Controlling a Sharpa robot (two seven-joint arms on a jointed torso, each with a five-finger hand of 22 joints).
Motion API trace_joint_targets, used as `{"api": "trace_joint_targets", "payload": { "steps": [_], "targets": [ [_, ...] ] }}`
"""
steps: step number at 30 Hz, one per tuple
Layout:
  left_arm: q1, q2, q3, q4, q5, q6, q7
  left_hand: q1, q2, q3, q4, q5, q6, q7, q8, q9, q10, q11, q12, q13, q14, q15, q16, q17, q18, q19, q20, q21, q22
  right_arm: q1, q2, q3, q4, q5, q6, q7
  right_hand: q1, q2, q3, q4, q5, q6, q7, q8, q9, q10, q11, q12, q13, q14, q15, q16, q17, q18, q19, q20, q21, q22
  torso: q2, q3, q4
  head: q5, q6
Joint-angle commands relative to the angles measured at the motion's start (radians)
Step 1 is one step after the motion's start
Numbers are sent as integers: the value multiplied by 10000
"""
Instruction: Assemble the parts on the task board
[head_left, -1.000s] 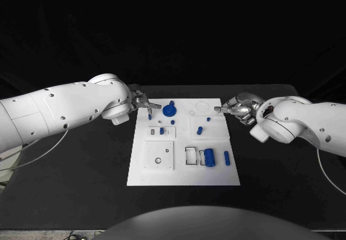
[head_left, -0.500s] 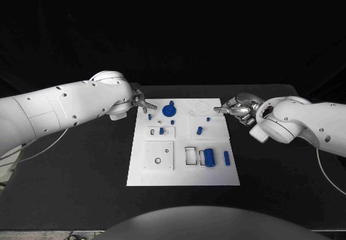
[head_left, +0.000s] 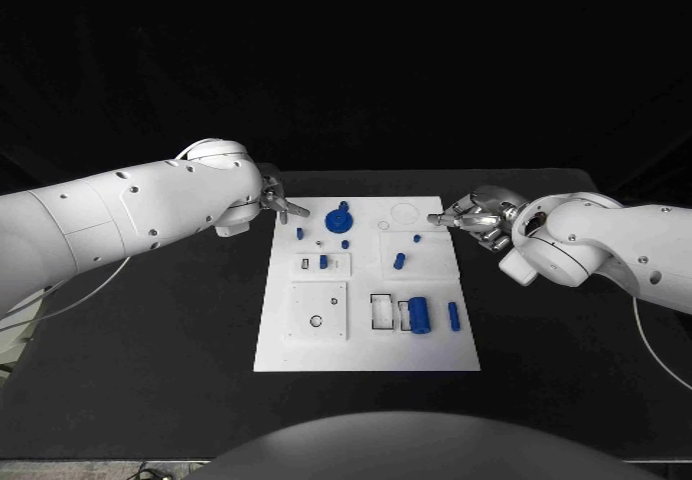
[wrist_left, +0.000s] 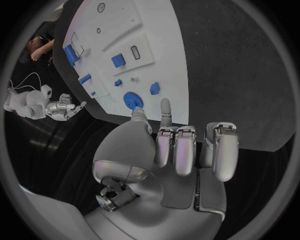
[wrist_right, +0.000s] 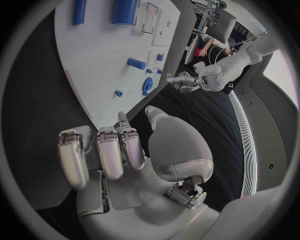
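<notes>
The white task board (head_left: 368, 340) lies in the middle of the black table. Blue parts sit on it: a gear (head_left: 340, 218) at the far left, a thick cylinder (head_left: 418, 314) and a slim bar (head_left: 453, 316) near the front right, and several small pegs between. My left hand (head_left: 281, 207) hovers at the board's far left corner, just left of the gear (wrist_left: 132, 100), holding nothing; its fingers (wrist_left: 187, 150) are loosely bent. My right hand (head_left: 473, 215) hangs at the far right edge, also holding nothing, with its fingers (wrist_right: 109, 150) bent above the board (wrist_right: 94, 60).
A raised square plate with a hole (head_left: 317, 310) and a rectangular slot (head_left: 382, 310) sit on the board's near half. Black table surface (head_left: 159, 330) stretches on both sides of the board. Both white forearms flank the board's far end.
My left hand has drawn back a little to the left and down, still over the board's corner, and its fingers are as spread as before. The right hand and the parts have not moved.
</notes>
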Motion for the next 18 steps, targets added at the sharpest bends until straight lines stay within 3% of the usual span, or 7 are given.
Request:
{"api": "trace_joint_targets", "payload": {
  "steps": [1,8,13,18],
  "targets": [
    [-87,150,0,-242,-141,382,17,-53,4,-74,-4,-186,7,-36,60,36,1057,-7,-34,2630,1043,9,26,2632,-74,1056,82,24,2635,-7,9,-2,11,-60,155,-1,98,17,-66,-5,-9,8,83,62,14,1048,70,28,2632,1043,94,41,2635,-67,1029,70,45,2634,-5,-3,-16,18,1],
    [-282,382,-2,-625,-146,484,168,57,20,-118,-16,-523,-40,-35,96,106,1057,-7,-34,2630,1043,8,26,2632,-74,1056,108,24,2635,-7,-4,-2,25,-60,146,3,98,17,-66,-5,-9,8,83,62,14,1048,70,28,2632,1043,94,41,2635,-67,1029,70,45,2634,0,-3,-5,45,1],
    [-376,493,-2,-826,-146,505,270,82,29,-117,-17,-569,-48,-34,98,113,1057,-6,-34,2630,1043,8,26,2632,-74,1056,110,24,2635,-7,-4,-2,41,-60,131,10,123,35,-83,-9,4,-2,92,68,23,1048,81,28,2632,1043,107,41,2635,-67,1029,87,45,2634,-2,1,0,120,1],
    [-409,521,-2,-905,-139,520,309,108,51,-109,-18,-601,-58,-34,98,117,1057,-5,-34,2630,1043,9,26,2632,-74,1056,113,24,2635,-7,5,-2,44,-60,122,20,123,35,-83,-9,4,-2,92,68,23,1048,81,28,2632,1043,107,41,2635,-67,1029,87,45,2634,-16,3,3,427,2]
  ]
}}
